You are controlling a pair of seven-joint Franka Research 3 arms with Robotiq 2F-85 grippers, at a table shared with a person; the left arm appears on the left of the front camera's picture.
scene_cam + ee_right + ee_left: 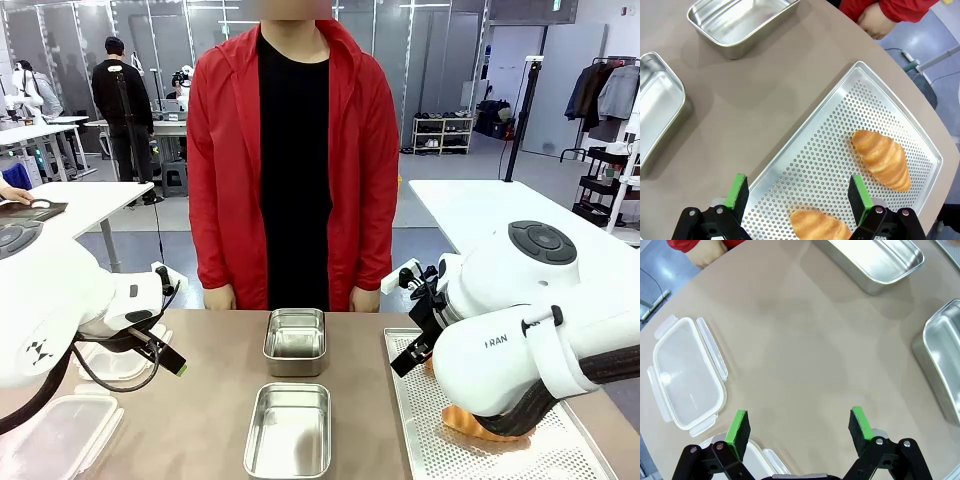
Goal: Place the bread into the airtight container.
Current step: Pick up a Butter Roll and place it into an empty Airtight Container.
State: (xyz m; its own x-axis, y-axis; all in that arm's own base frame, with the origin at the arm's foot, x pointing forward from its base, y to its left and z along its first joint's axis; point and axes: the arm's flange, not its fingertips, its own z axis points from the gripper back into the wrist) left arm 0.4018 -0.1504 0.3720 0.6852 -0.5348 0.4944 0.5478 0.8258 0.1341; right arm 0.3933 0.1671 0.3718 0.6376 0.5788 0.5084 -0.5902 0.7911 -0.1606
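Here, bread on the tray, both grippers empty

Nearest, the right gripper (797, 190) hovers spread and empty over the perforated tray (840, 125), seemingly lining up on the closer croissant (820, 226); a second croissant (882, 157) lies beyond. The left gripper (800, 422) hangs equally wide above bare table (805, 340) beside the clear plastic lids (687, 377), likely ready to steady a container. Farther on sit the near steel container (288, 430) and the far steel container (295, 333), then the person (293, 150)
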